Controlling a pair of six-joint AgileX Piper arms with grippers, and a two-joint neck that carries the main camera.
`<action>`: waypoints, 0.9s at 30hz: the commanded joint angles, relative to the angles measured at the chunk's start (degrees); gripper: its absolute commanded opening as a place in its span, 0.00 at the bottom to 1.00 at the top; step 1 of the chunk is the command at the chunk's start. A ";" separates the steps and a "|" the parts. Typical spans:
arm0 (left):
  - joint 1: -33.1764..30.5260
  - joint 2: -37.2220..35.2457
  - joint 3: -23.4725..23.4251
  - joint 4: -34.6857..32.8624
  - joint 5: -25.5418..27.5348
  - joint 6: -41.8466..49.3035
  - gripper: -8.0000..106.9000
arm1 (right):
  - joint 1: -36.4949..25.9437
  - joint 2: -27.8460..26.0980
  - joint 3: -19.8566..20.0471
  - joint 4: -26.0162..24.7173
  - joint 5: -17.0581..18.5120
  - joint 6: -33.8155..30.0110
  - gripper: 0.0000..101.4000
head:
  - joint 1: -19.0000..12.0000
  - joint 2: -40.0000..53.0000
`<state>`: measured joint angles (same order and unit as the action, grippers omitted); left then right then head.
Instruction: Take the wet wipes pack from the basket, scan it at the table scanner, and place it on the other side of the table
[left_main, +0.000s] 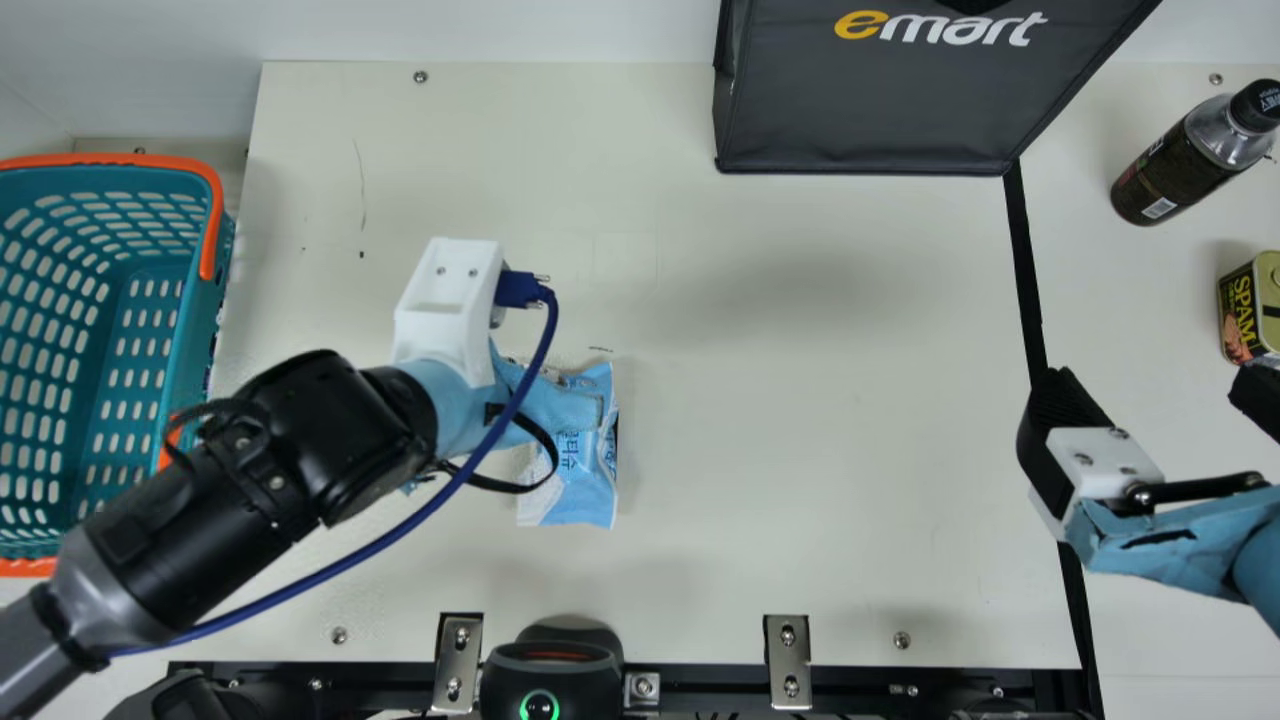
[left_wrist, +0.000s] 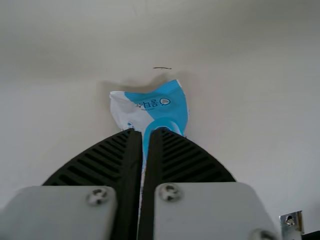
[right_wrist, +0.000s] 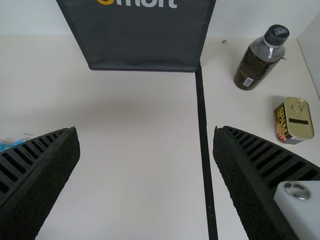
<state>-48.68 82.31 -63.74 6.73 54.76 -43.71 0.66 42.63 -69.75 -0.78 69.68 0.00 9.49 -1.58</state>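
My left gripper (left_main: 548, 402) covered part of the pack (left_main: 582, 495), its fingers closed above it. The basket (left_main: 130, 160) beside that arm was cut off, as were the scanner (left_main: 552, 668) nearer me and the bag (left_main: 870, 100) beyond. The bottle (left_main: 1175, 175) and can (left_main: 1245, 300) stood past my right gripper (left_main: 1155, 390), spread wide.

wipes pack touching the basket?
Apart. Main view: the wipes pack is well right of the basket, with a wide stretch of table between them.
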 joint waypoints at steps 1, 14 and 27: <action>-0.65 0.34 -0.25 0.49 0.45 -2.03 0.00 | 0.00 0.00 0.00 0.00 0.00 0.00 0.94 | -1.57 0.00; -3.95 3.66 -2.25 3.09 4.34 -10.23 0.00 | 0.00 0.00 0.00 0.00 -0.08 0.00 0.94 | -1.57 0.00; -6.02 6.87 -3.84 2.14 6.27 -13.37 0.00 | 0.00 0.00 0.00 0.00 -0.08 0.00 0.94 | -1.57 0.00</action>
<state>-54.69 89.08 -67.68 9.00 61.14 -57.02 0.66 42.63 -69.75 -0.78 69.60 0.00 9.49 -1.58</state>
